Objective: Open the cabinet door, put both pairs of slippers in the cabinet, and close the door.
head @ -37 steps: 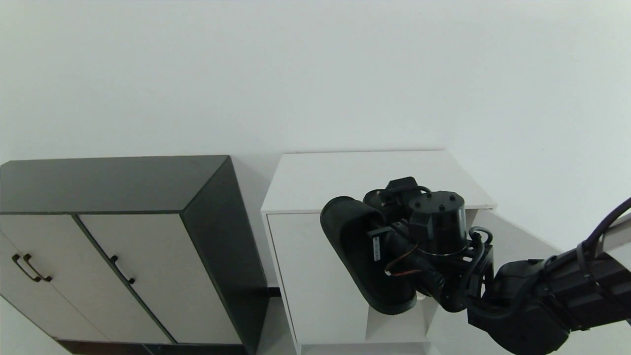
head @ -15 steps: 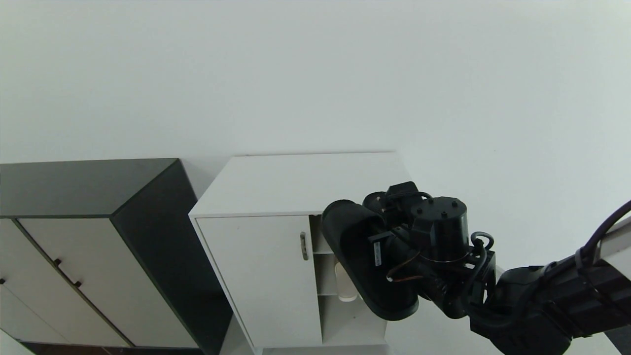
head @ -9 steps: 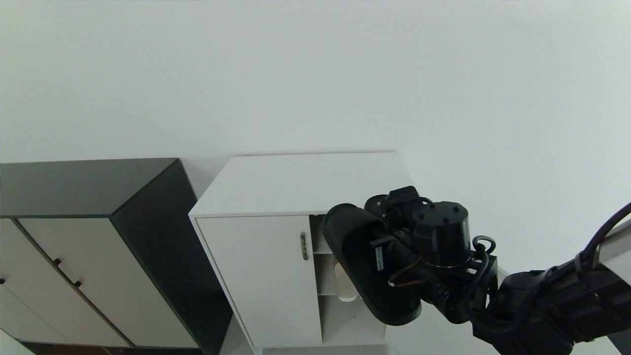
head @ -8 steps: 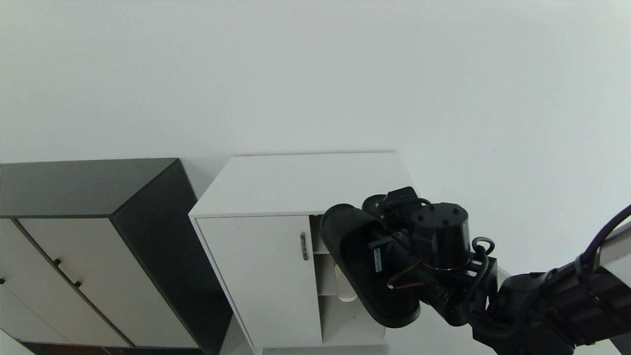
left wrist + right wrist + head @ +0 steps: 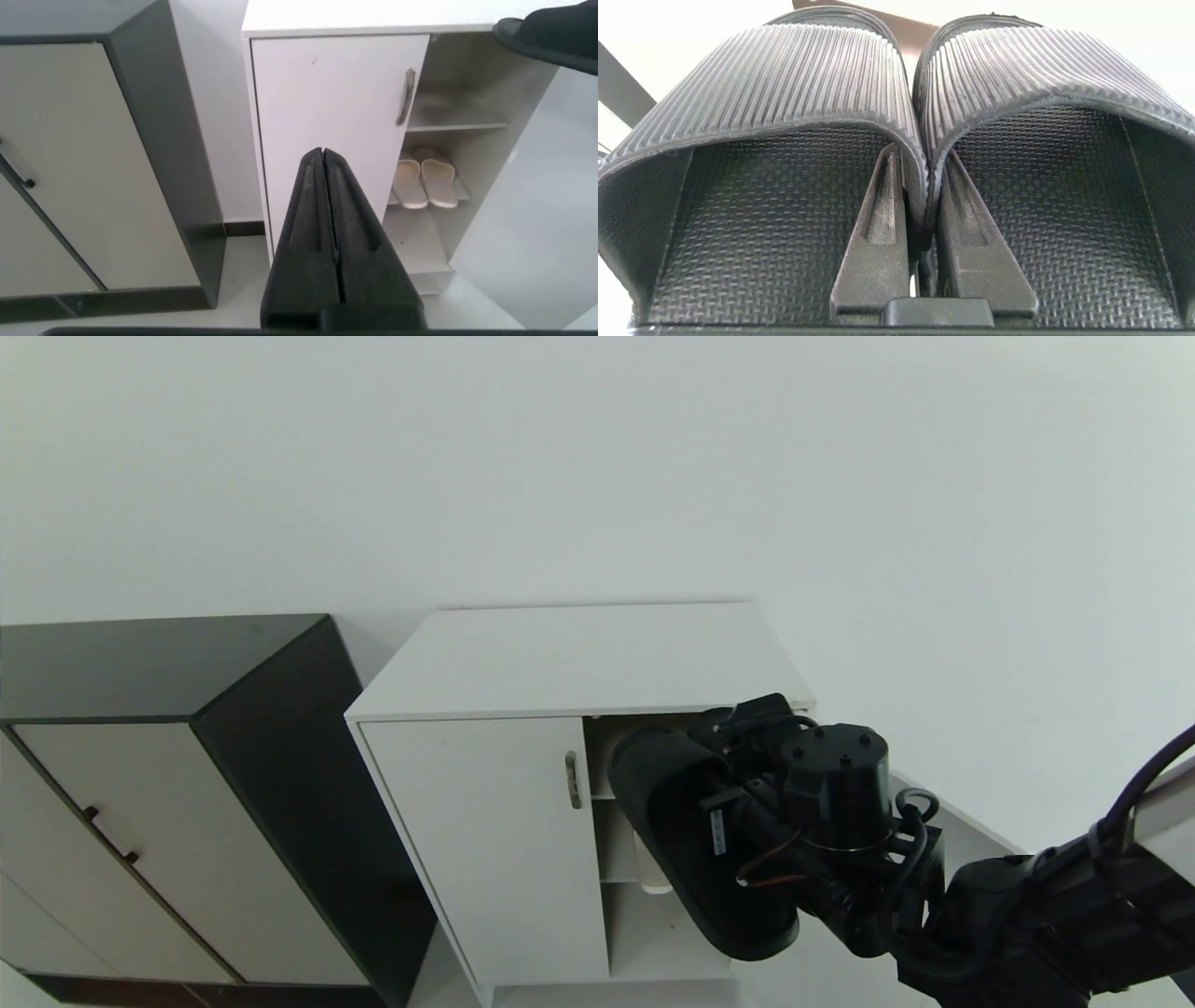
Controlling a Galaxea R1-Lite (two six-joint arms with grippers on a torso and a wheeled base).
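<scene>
Since half a second ago our head camera has shifted, so the white cabinet [image 5: 579,658] and the dark cabinet [image 5: 159,663] to its left sit slightly higher in the picture. The right arm and its load keep the same place in it.

Head view: the white cabinet's left door [image 5: 485,840] is closed, with a small metal handle [image 5: 570,780] at its inner edge. The right half stands open, showing shelves. A pair of black slippers [image 5: 695,840] hangs in front of that opening and hides most of it. Only a sliver of a white slipper [image 5: 651,877] peeks out beside them. We cannot see the right pincer's fingers from this angle, as the soles cover them. The dark cabinet is cut off at the left edge, and both cabinets at the bottom.

Left wrist view: the left gripper [image 5: 323,159] has its two fingers pressed flat together with nothing between them, held in front of the closed door. Inside the open half, a pair of white slippers [image 5: 430,180] lies side by side on the middle shelf, while the shelf above is bare. The open right door [image 5: 572,205] is cut off at the picture's edge.

Right wrist view: the right gripper [image 5: 924,238] has one finger inside each black slipper, pinching their two inner walls together. Ribbed straps arch over the fingers and block what lies beyond.
</scene>
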